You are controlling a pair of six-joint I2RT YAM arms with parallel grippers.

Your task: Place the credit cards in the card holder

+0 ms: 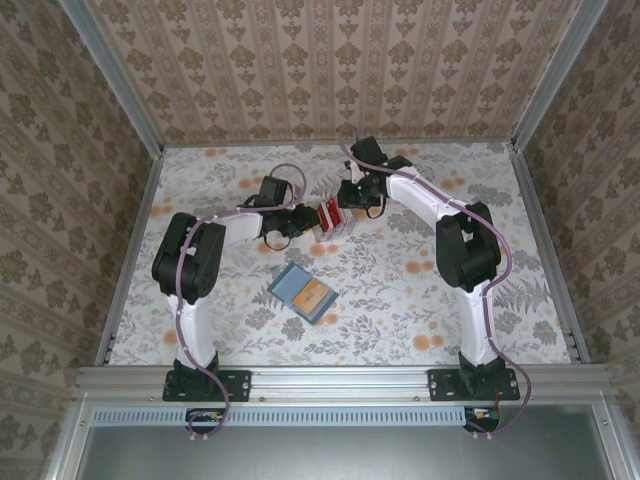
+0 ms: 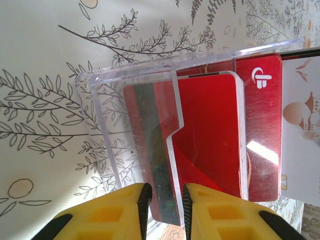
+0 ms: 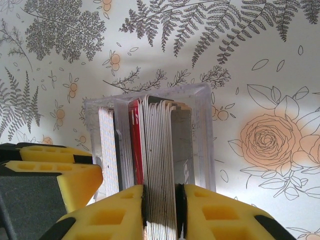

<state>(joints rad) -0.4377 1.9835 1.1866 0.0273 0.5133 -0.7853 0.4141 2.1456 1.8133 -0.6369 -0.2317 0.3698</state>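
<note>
Lying open on the table point(image 1: 420, 300) base-side of the clear case point(image 2: 107, 100) and slightly left, the card holder point(image 1: 302, 291) has free room around it, while at the case the left gripper point(image 2: 165, 192) pinches its wall and the right gripper point(image 3: 162, 192) is still part open at the edge-on credit cards point(image 3: 157, 145) standing inside.

I have open table point(image 1: 450, 300) all round the card holder point(image 1: 302, 292). Farther back, the left gripper point(image 1: 305, 222) and right gripper point(image 1: 348, 206) flank the clear card box point(image 1: 330, 218), closing both its sides.
</note>
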